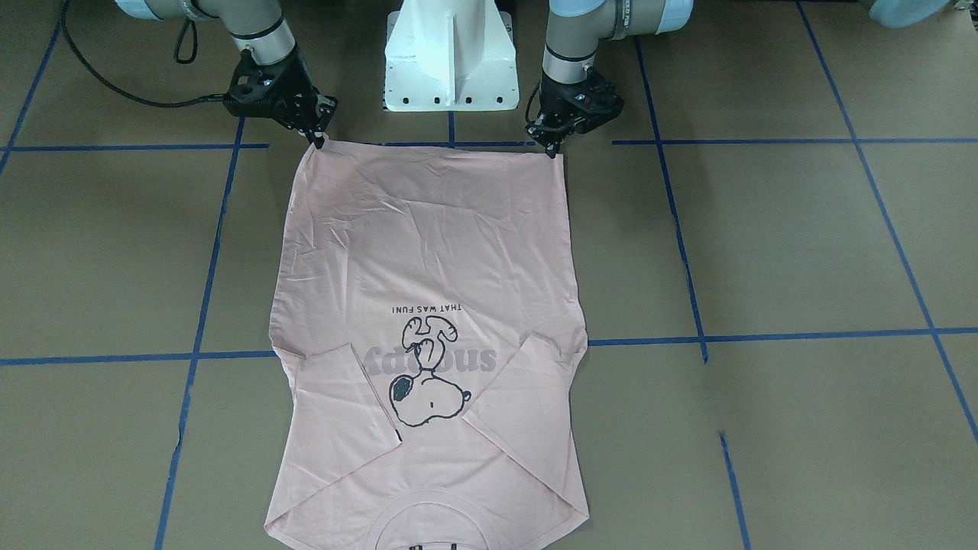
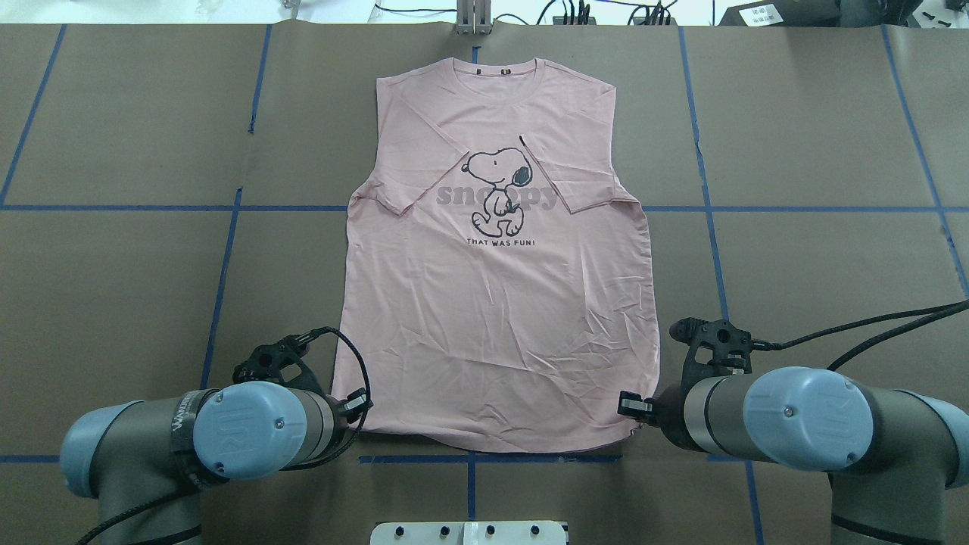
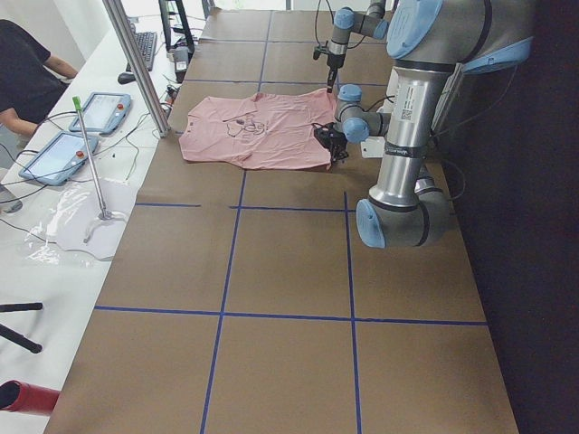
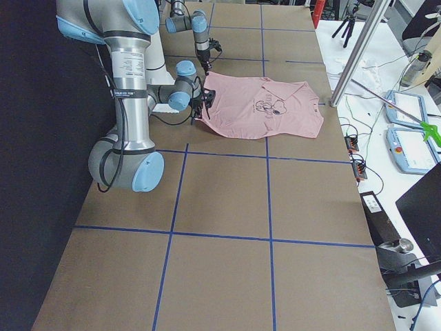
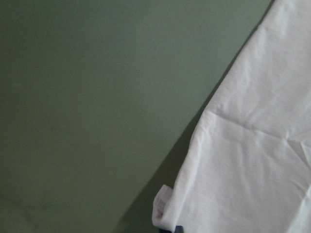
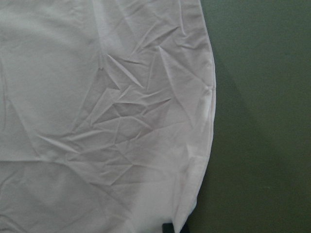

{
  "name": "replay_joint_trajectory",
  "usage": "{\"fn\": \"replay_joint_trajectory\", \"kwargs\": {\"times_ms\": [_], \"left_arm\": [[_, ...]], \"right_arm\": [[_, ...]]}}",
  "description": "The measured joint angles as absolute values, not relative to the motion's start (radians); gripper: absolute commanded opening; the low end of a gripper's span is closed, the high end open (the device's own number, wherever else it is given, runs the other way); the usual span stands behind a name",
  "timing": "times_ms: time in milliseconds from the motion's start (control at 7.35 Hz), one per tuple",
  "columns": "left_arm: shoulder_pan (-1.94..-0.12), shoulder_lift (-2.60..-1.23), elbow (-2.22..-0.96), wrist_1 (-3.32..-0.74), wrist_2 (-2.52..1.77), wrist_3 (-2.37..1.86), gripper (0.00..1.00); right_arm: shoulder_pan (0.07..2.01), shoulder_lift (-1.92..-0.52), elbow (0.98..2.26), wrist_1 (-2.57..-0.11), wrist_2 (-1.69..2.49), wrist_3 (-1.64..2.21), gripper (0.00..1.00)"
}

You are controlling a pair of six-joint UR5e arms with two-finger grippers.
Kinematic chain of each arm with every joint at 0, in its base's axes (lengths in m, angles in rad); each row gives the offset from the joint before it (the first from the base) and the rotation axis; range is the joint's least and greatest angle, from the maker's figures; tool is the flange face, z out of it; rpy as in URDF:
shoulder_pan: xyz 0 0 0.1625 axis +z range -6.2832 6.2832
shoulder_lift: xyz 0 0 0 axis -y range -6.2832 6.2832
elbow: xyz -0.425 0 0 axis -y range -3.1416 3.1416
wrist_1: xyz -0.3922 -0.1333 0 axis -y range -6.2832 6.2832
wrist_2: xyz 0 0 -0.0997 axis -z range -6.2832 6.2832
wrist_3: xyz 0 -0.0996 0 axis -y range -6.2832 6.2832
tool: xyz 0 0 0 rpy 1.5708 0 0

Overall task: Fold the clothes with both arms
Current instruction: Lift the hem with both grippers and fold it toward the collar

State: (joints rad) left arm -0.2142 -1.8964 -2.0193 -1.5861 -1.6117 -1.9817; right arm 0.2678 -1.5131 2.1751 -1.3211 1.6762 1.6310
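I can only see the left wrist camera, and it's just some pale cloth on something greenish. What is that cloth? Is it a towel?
Observer: No, it's a pink T-shirt spread flat on the table, with a cartoon dog printed on it.
Operator: Are its sleeves sticking out?
Observer: No, both sleeves are folded in over the chest.
Operator: Where's the other pincer?
Observer: The right pincer is at the opposite bottom corner of the hem and seems to pinch it.
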Motion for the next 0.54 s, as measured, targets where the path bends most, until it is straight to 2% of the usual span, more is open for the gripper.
{"fn": "replay_joint_trajectory", "kwargs": {"times_ms": [544], "left_arm": [[-0.11, -1.899, -2.219, -1.37, -1.612, -1.963, 0.0]], "right_arm": [[0.257, -1.622, 2.328, -1.324, 1.782, 1.633, 0.0]]}}
